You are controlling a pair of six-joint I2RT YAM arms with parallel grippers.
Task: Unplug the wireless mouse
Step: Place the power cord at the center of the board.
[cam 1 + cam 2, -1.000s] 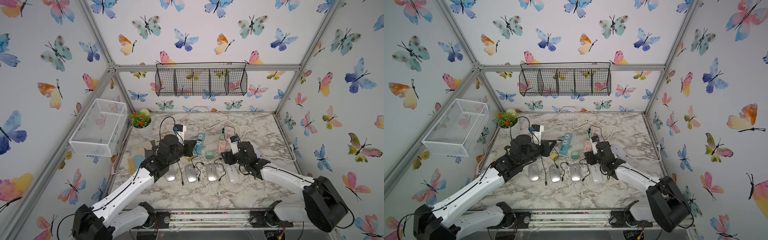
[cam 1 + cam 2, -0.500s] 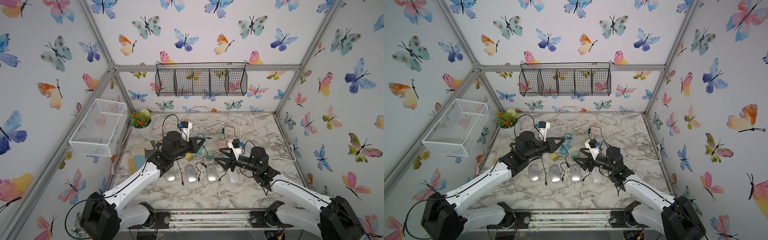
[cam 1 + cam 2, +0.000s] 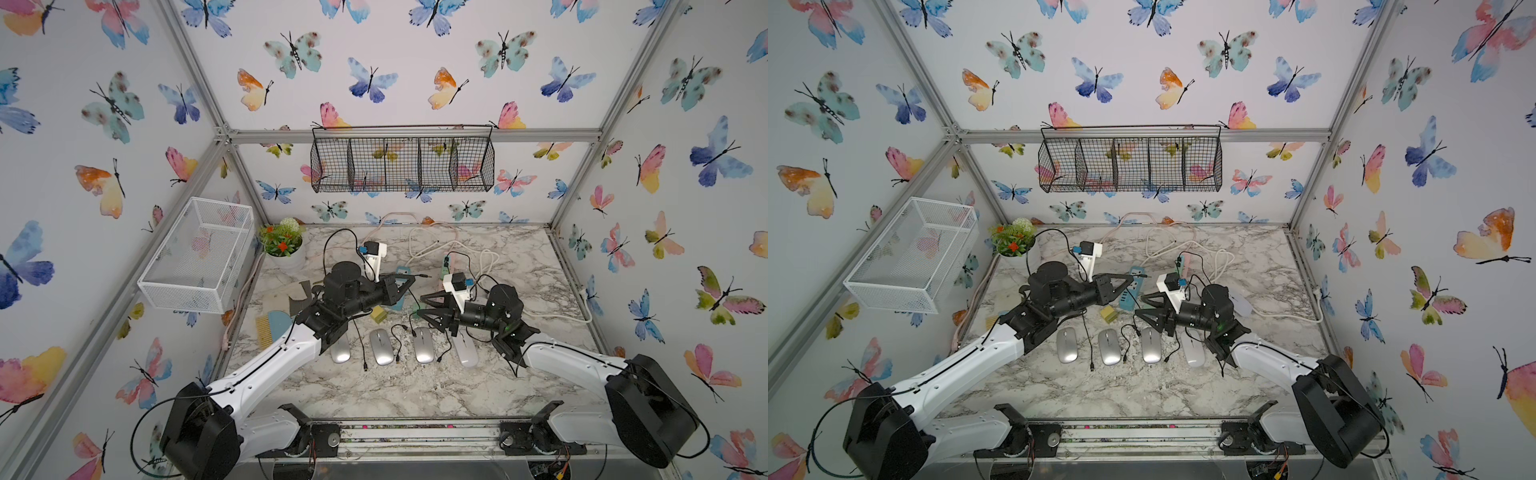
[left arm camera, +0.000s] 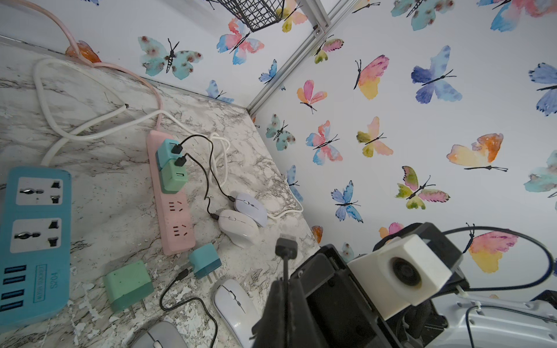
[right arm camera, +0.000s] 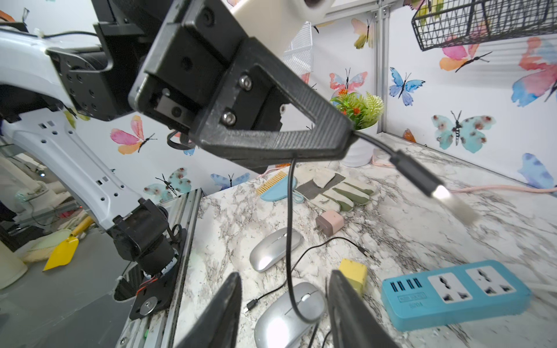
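Left fingers (image 5: 286, 144): pinch shut on the black cable (image 5: 290, 211) just behind its USB plug (image 5: 416, 171); hold that end up in the air, plugged into nothing, well above the blue power strip (image 5: 452, 295). Right fingers (image 5: 223, 313): stand apart, high over the surface (image 5: 391, 235); straddle the hanging run of cable without touching it, directly above the silver mouse (image 5: 271, 328). Charger end: looks done. Mouse end: hangs free in the air, plugged into nothing. Likely left: close on the hanging cable and take it from the left fingers.
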